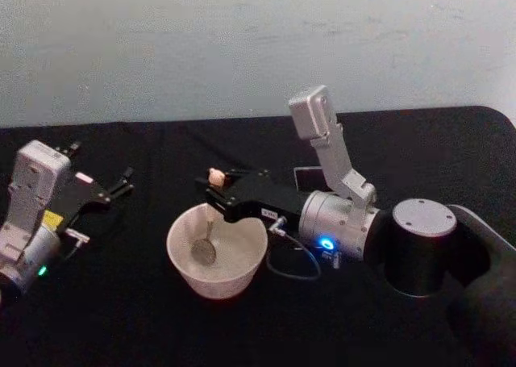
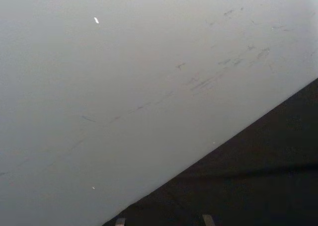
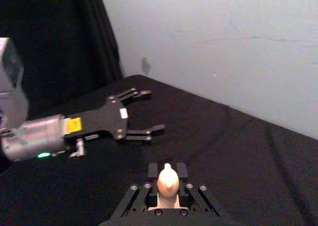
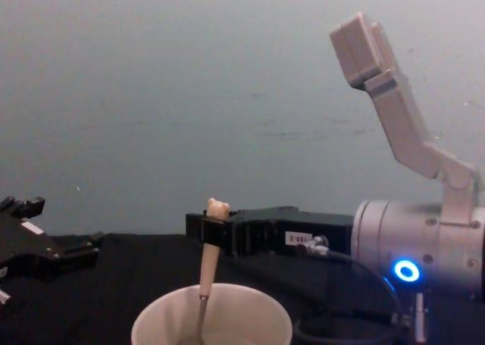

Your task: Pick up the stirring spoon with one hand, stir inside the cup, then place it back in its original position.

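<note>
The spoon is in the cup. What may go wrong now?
The right gripper pinches the stirring spoon just under its bear head, so the spoon may swing or slip. Nothing holds the cup; the left gripper sits apart, so stirring might push it. The holder is partly hidden behind the right arm, so the return may miss.

The stirring spoon (image 1: pixel 204 248) stands in the cup (image 1: pixel 242 275), the holder (image 1: pixel 307 177) behind it, rightward.

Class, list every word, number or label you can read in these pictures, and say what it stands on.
White label on the right tool holding the stirring spoon: print too blurred to read.
Yellow label on the left tool: too small to read.
So nothing can be quoted.
</note>
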Action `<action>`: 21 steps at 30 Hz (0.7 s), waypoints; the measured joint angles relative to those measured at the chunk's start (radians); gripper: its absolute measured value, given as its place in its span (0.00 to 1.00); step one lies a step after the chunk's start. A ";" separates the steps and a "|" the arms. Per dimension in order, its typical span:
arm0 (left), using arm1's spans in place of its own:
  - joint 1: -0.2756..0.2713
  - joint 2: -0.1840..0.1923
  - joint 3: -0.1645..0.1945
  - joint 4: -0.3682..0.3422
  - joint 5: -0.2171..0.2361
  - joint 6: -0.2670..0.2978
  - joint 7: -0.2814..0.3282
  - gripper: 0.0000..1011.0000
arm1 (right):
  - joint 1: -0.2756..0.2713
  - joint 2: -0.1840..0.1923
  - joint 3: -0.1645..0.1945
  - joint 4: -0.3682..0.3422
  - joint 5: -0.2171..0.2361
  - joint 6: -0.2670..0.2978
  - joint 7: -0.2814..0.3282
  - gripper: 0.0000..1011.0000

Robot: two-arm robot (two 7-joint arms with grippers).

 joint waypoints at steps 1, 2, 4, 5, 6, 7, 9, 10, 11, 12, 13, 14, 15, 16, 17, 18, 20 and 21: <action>0.000 0.000 0.000 0.000 0.000 0.000 0.000 0.99 | 0.003 -0.004 0.002 0.007 -0.002 -0.001 -0.002 0.21; 0.000 0.000 0.000 0.000 0.000 0.000 0.000 0.99 | 0.005 -0.007 0.003 0.012 -0.004 -0.002 -0.005 0.21; 0.000 0.000 0.000 0.000 0.000 0.000 0.000 0.99 | 0.012 -0.016 0.011 0.027 -0.008 -0.004 -0.011 0.21; 0.000 0.000 0.000 0.000 0.000 0.000 0.000 0.99 | 0.013 -0.018 0.014 0.031 -0.009 -0.005 -0.013 0.21; 0.000 0.000 0.000 0.000 0.000 0.000 0.000 0.99 | 0.015 -0.020 0.020 0.036 -0.010 -0.005 -0.014 0.21; 0.000 0.000 0.000 0.000 0.000 0.000 0.000 0.99 | 0.016 -0.020 0.023 0.038 -0.010 -0.005 -0.015 0.21; 0.000 0.000 0.000 0.000 0.000 0.000 0.000 0.99 | 0.016 -0.020 0.029 0.040 -0.011 -0.005 -0.015 0.21; 0.000 0.000 0.000 0.000 0.000 0.000 0.000 0.99 | 0.016 -0.018 0.035 0.041 -0.011 -0.005 -0.015 0.21; 0.000 0.000 0.000 0.000 0.000 0.000 0.000 0.99 | 0.016 -0.014 0.040 0.041 -0.012 -0.005 -0.014 0.21; 0.000 0.000 0.000 0.000 0.000 0.000 0.000 0.99 | 0.016 -0.014 0.040 0.041 -0.012 -0.005 -0.014 0.21; 0.000 0.000 0.000 0.000 0.000 0.000 0.000 0.99 | 0.014 -0.011 0.042 0.039 -0.013 -0.005 -0.013 0.21; 0.000 0.000 0.000 0.000 0.000 0.000 0.000 0.99 | 0.011 -0.003 0.046 0.035 -0.013 -0.005 -0.010 0.21; 0.000 0.000 0.000 0.000 0.000 0.000 0.000 0.99 | 0.009 0.001 0.048 0.032 -0.013 -0.005 -0.006 0.21; 0.000 0.000 0.000 0.000 0.000 0.000 0.000 0.99 | 0.005 0.011 0.052 0.024 -0.013 -0.004 0.001 0.21; 0.000 0.000 0.000 0.000 0.000 0.000 0.000 0.99 | 0.002 0.017 0.054 0.019 -0.013 -0.004 0.004 0.21; 0.000 0.000 0.000 0.000 0.000 0.000 0.000 0.99 | -0.001 0.023 0.056 0.014 -0.013 -0.004 0.009 0.21; 0.000 0.000 0.000 0.000 0.000 0.000 0.000 0.99 | -0.011 0.040 0.062 -0.002 -0.008 -0.003 0.021 0.21; 0.000 0.000 0.000 0.000 0.000 0.000 0.000 0.99 | -0.015 0.048 0.064 -0.009 -0.007 -0.003 0.026 0.21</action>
